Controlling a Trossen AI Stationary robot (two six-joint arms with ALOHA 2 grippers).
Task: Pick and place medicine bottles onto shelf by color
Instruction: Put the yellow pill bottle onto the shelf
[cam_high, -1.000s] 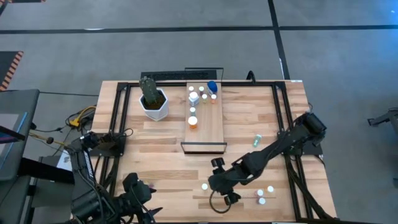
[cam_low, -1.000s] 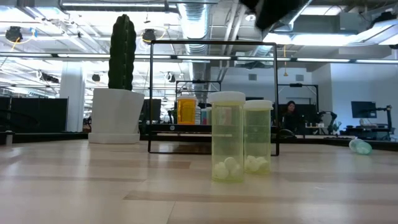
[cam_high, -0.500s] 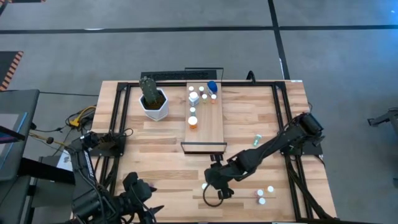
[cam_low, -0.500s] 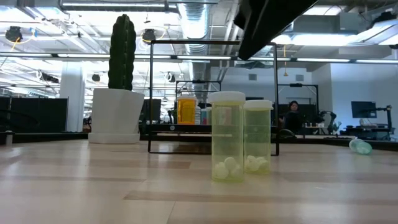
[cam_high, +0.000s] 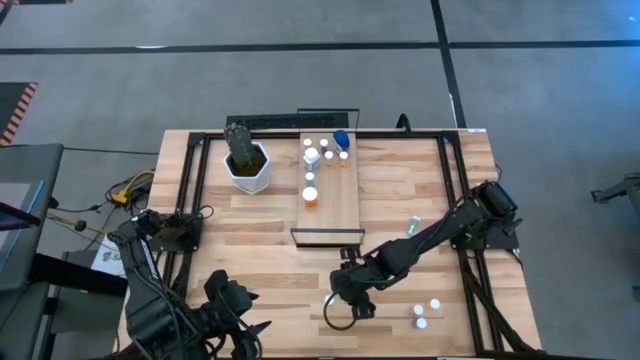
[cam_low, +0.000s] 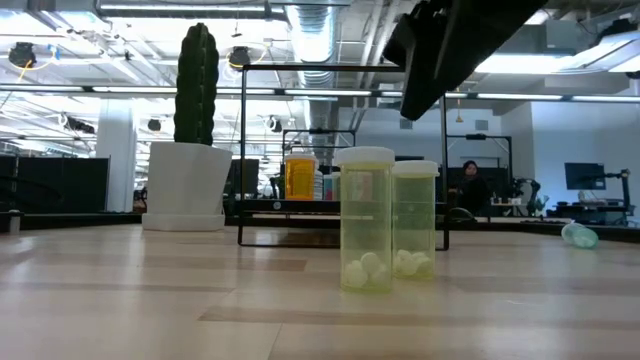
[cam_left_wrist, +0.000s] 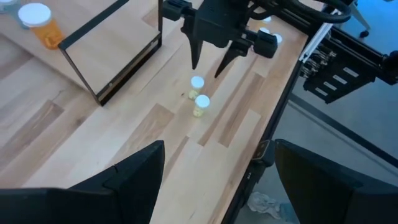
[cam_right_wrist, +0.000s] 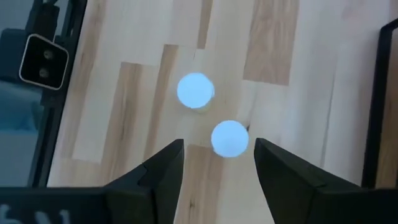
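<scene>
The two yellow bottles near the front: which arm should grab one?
Right. The right gripper hangs just above the two bottles, jaws open and pointing down. The left gripper waits at the table's front edge, farther away.

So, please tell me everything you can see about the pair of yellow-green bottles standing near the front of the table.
The two yellow-green bottles are clear plastic vials with white caps, each holding a few pale pills at the bottom. They stand upright on the wooden tabletop, close side by side, in front of the shelf; whether they touch cannot be told. The right gripper hangs above them, fingers spread and pointing down, touching neither.
</scene>
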